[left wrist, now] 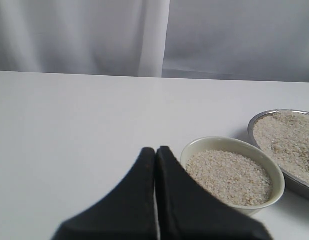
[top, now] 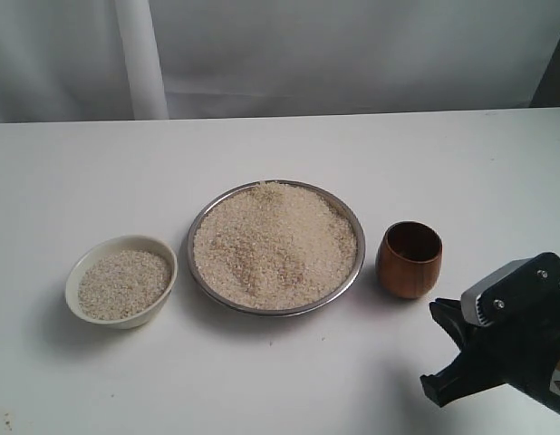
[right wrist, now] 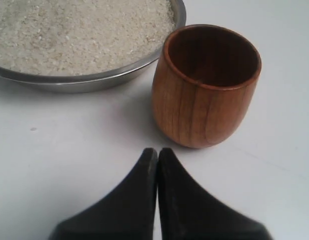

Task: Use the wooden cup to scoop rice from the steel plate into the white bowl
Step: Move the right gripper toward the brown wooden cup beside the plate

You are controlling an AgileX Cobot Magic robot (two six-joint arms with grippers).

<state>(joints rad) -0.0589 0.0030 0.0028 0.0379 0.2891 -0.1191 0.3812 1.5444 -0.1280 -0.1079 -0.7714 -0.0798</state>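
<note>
The steel plate [top: 273, 311] sits mid-table, heaped with rice [top: 275, 240]. To its left stands the white bowl [top: 126, 317], holding some rice [top: 123, 283]. The wooden cup [top: 409, 263] stands upright and empty just right of the plate. My right gripper [top: 436, 310] hovers in front of the cup, shut with nothing in it. In the right wrist view its tips [right wrist: 157, 151] are a short way from the cup [right wrist: 204, 105], not touching. My left gripper [left wrist: 155, 150] is shut and empty, beside the bowl [left wrist: 194, 147]; the exterior view does not show it.
A white table carries everything, with a white curtain behind it. The plate's rim [right wrist: 84, 82] lies close beside the cup. Bare tabletop stretches in front of the vessels and behind them.
</note>
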